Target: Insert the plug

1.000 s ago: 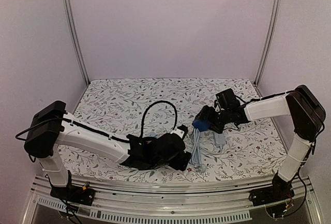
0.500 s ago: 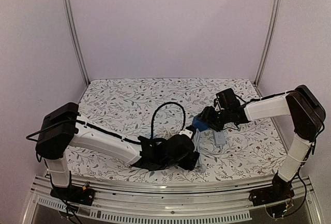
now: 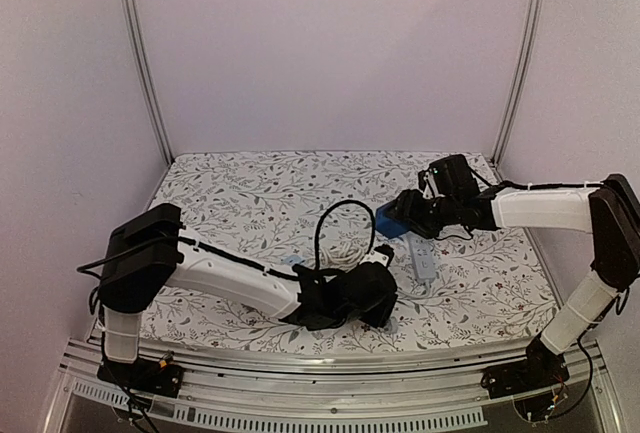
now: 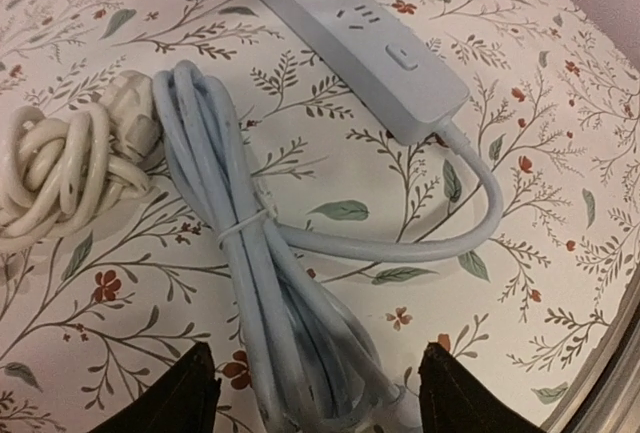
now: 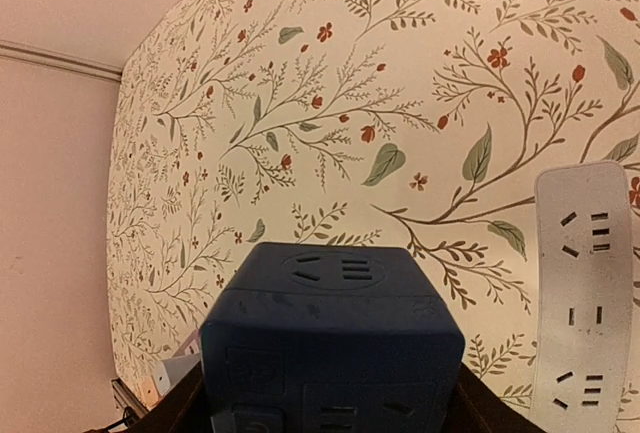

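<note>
Reaching low rightward with left arm [image 3: 230, 278], left gripper [image 4: 320, 398] spread; clamping blue cube [image 5: 330, 323] in right gripper [image 3: 398, 219].

blue socket cube [image 5: 330, 338] held, white plug [image 4: 130, 118], pwr strip [image 4: 355, 28] flat

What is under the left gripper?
Under the left gripper, between its open fingers, the power strip's tied cord bundle lies on the floral cloth. The bundle's near end leaves the view, so any plug there is unseen.
</note>
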Action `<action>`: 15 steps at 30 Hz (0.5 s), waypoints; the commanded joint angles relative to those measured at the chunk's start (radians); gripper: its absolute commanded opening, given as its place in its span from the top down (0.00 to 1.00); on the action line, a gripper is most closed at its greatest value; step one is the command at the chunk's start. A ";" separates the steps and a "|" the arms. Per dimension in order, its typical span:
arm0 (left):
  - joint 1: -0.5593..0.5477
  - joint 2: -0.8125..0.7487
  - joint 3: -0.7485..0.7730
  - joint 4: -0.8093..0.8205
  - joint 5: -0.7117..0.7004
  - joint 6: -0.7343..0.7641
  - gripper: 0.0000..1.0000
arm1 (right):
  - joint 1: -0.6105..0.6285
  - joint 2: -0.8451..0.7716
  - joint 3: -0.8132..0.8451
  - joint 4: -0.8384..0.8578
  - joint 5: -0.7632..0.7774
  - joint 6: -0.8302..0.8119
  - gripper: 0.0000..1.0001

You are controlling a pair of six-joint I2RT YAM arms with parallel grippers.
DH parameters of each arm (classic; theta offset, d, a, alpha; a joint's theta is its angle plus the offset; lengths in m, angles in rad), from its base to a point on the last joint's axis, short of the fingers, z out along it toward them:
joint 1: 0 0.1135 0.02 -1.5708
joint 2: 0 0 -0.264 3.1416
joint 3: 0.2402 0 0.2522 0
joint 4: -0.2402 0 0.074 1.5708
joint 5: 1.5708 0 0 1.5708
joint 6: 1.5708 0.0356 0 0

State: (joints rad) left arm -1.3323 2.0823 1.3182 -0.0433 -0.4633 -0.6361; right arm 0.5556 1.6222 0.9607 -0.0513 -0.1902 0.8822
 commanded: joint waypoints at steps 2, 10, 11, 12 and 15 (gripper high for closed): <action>-0.016 0.055 0.050 -0.050 -0.031 0.000 0.33 | -0.004 -0.119 0.029 -0.054 0.007 -0.049 0.73; -0.016 0.113 0.037 -0.005 -0.023 -0.009 0.69 | -0.003 -0.272 -0.017 -0.157 0.130 -0.075 0.75; -0.016 0.115 0.033 -0.001 -0.022 -0.013 0.76 | -0.004 -0.301 -0.025 -0.167 0.141 -0.077 0.75; -0.016 0.115 0.026 0.005 -0.021 -0.016 0.81 | -0.003 -0.321 -0.031 -0.177 0.151 -0.079 0.75; -0.018 0.102 -0.003 0.017 -0.035 -0.028 0.95 | -0.004 -0.366 -0.043 -0.215 0.176 -0.086 0.75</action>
State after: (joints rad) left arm -1.3338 2.1559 1.3533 -0.0193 -0.5030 -0.6544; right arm 0.5556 1.3216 0.9401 -0.2115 -0.0811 0.8207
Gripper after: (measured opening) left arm 0.116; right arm 0.639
